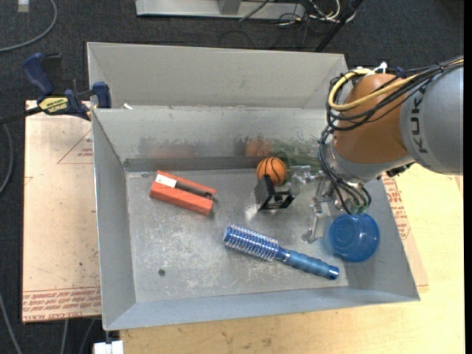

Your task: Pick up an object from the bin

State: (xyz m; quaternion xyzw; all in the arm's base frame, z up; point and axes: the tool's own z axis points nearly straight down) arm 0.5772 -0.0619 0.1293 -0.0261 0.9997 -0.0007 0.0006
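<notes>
My gripper (318,211) hangs low in the right part of the bin, just left of a round blue bowl (355,236) and above the handle end of a blue hairbrush (279,251). To its left a small orange basketball (271,169) lies just behind a black object (273,197). Nothing shows in the gripper.
An orange and red stapler-like block (182,193) lies at the left of the bin floor. The arm with its orange cover and cables comes in over the bin's right wall. The bowl sits close to the right wall.
</notes>
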